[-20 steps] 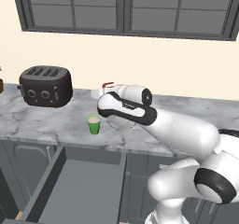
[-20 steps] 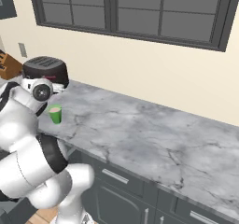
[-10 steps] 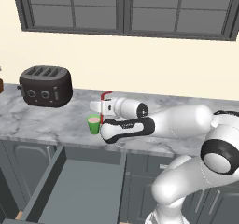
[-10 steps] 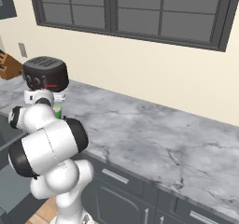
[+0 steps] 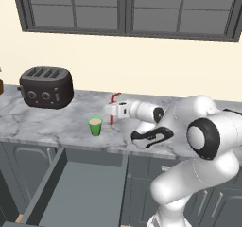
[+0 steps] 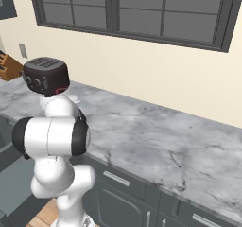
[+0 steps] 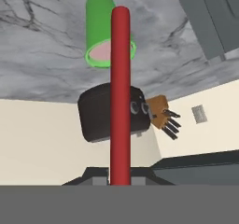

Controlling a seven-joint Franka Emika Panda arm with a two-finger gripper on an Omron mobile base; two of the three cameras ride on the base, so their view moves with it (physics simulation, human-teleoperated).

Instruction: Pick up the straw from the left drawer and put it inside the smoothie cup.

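Note:
The red straw stands upright over the counter, bent tip on top, with my gripper shut on its middle. It hangs just right of the green smoothie cup, outside it, its lower end about level with the cup's rim. The hand view is rolled over: the straw runs from my gripper toward the cup, whose pinkish top faces the camera. The left drawer stands pulled out below the counter's front edge, its grey bottom bare. A bit of red straw peeks past my arm.
A black toaster sits on the marble counter left of the cup, also in the toaster spot beside a wooden knife block. My elbow hangs low over the counter's front edge. Wall and window lie behind.
The arm has folded, its elbow dropping low to the right. The hand with the straw has sunk a little and now sits just right of the cup. The grip stays shut.

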